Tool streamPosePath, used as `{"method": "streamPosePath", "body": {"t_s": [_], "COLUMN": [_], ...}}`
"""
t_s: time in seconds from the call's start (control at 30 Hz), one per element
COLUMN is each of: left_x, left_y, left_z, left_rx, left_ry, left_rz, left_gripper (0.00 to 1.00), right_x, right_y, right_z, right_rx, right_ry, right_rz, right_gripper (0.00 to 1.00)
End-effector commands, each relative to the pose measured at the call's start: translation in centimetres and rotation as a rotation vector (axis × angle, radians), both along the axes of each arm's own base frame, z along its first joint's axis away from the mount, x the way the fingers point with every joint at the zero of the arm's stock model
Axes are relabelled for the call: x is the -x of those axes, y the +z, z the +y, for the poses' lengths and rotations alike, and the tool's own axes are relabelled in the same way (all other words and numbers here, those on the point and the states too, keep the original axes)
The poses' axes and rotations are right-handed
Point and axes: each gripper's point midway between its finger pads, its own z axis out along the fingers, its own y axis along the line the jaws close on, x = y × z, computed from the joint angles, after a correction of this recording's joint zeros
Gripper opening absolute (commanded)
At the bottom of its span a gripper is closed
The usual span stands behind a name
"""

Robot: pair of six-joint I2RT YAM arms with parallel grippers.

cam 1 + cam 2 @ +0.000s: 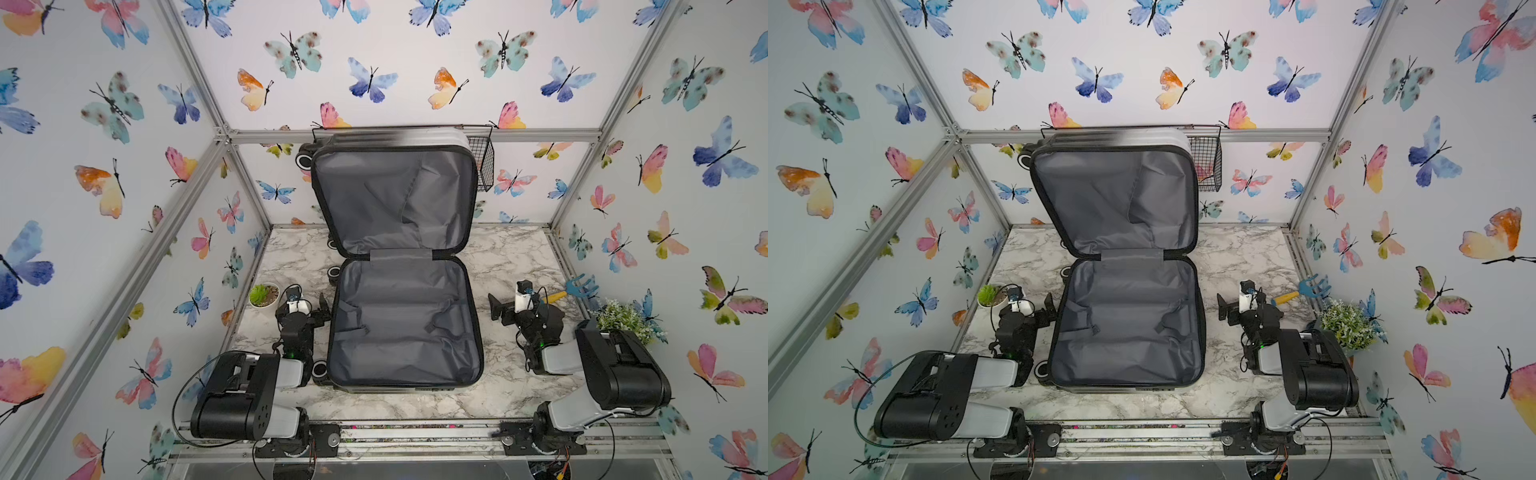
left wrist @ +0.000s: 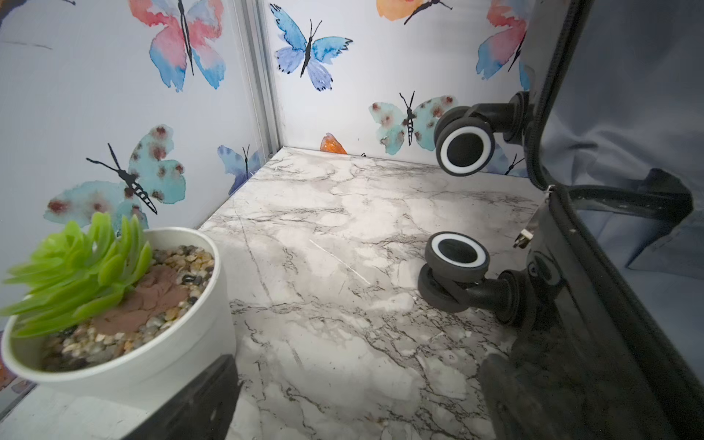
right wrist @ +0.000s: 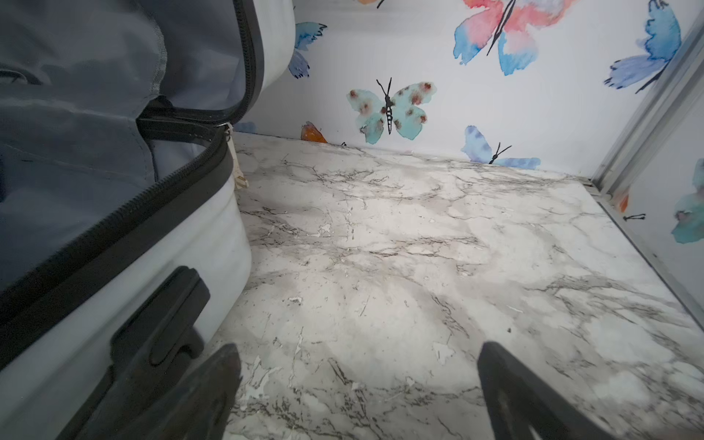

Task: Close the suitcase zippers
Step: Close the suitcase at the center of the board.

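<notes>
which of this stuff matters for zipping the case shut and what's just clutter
For the job:
- suitcase, lying open
- zippers round its rim
- metal pull

Just lying about:
- potted succulent
- blue rake
- leafy plant
- wire basket behind the case

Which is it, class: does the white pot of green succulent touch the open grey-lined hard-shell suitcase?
Apart. The left wrist view shows bare marble tabletop between the white succulent pot and the grey-lined hard-shell suitcase.

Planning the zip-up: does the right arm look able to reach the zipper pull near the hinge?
Probably yes: the right gripper is open, only bare table between it and the pull.
</notes>
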Motion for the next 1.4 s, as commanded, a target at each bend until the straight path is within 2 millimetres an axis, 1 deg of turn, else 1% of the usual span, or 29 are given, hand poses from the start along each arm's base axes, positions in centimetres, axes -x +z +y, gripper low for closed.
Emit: {"method": "streamPosePath", "body": {"t_s": [0.0,0.13,0.57,0.63,0.7,0.77,0.87,0.9,0.93,1.0,1.1,1.17,1.27,1.37], "left_x": [-0.4,-0.4,-0.3,-0.1,0.1,0.3,0.6,0.6,0.7,0.7,0.5,0.4,0.5,0.9], "left_y": [0.9,0.9,1.0,1.2,1.9,2.7,4.5,5.6,6.4,8.7,11.4,13.2,15.7,17.0], "left_z": [0.4,0.4,0.4,0.5,0.4,0.4,0.6,0.6,0.5,0.3,0.0,-0.6,-1.7,-3.6], "left_rx": [-0.012,-0.013,-0.012,-0.011,-0.011,-0.013,-0.01,-0.007,-0.003,0.014,0.053,0.087,0.169,0.268], "left_ry": [0.02,0.02,0.019,0.019,0.017,0.011,0.025,0.024,0.021,0.01,-0.004,-0.033,-0.077,-0.166], "left_rz": [-0.032,-0.033,-0.037,-0.05,-0.072,-0.085,-0.095,-0.111,-0.112,-0.12,-0.095,-0.071,-0.035,0.015], "left_gripper": [0.98,0.98,0.98,0.98,0.98,0.98,0.98,0.98,0.98,0.98,0.98,0.98,0.99,0.98], "right_x": [-0.6,-1.0,-1.0,-0.9,-1.1,-1.3,-1.4,-1.4,-1.3,-1.3,-1.7,-1.7,-1.2,-0.5], "right_y": [0.1,0.1,0.1,0.2,1.0,1.4,2.6,3.1,3.8,5.8,8.6,10.2,12.2,13.1], "right_z": [-0.5,-1.3,-1.4,-1.5,-1.6,-1.4,-0.9,-0.8,-1.0,-1.2,-0.5,0.3,1.9,2.9], "right_rx": [-0.011,-0.019,-0.02,-0.019,-0.035,-0.024,-0.014,-0.013,-0.012,-0.035,-0.053,-0.09,-0.164,-0.237], "right_ry": [-0.026,-0.076,-0.08,-0.088,-0.098,-0.084,-0.052,-0.049,-0.056,-0.075,-0.034,0.01,0.094,0.142], "right_rz": [0.001,0.008,0.009,0.003,-0.019,-0.005,0.016,0.017,0.004,-0.042,-0.069,-0.069,-0.049,0.026], "right_gripper": [1.0,1.0,1.0,1.0,1.0,1.0,1.0,1.0,1.0,1.0,1.0,1.0,1.0,1.0]}}
